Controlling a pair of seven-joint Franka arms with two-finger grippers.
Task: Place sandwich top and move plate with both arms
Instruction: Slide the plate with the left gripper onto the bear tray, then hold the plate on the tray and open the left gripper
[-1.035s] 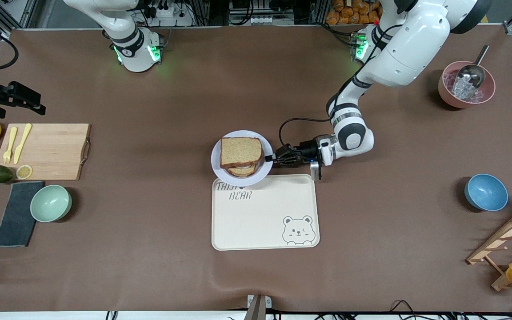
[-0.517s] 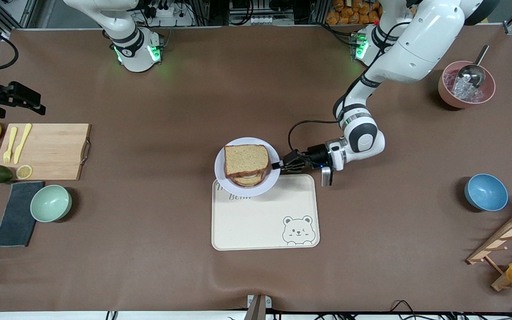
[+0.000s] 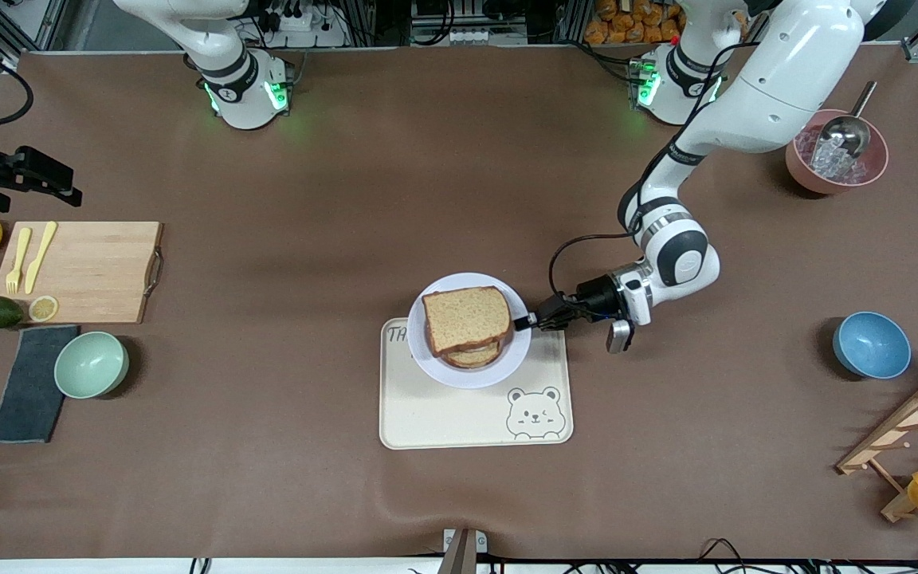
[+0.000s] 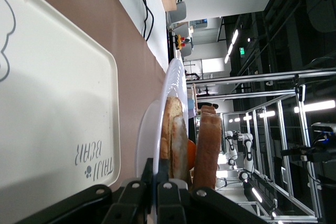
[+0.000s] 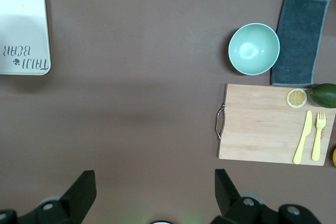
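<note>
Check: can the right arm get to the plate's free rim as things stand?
Probably yes. The right gripper hangs open over bare table; the left gripper pinches only one edge of the plate, so the rim toward the right arm's end looks unobstructed.

The brown sandwich top (image 3: 465, 319) lies flat atop the sandwich on the round pale plate (image 3: 459, 375), itself over the cream tray (image 3: 443, 418).

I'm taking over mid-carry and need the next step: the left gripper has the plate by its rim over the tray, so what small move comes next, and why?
Probably ease the plate a little farther over the tray, then lower it. The left gripper is shut on the plate's rim, the sandwich top sits on the stack, and the plate overhangs the tray's edge nearest the robots. The right gripper waits open, high above the table.
</note>
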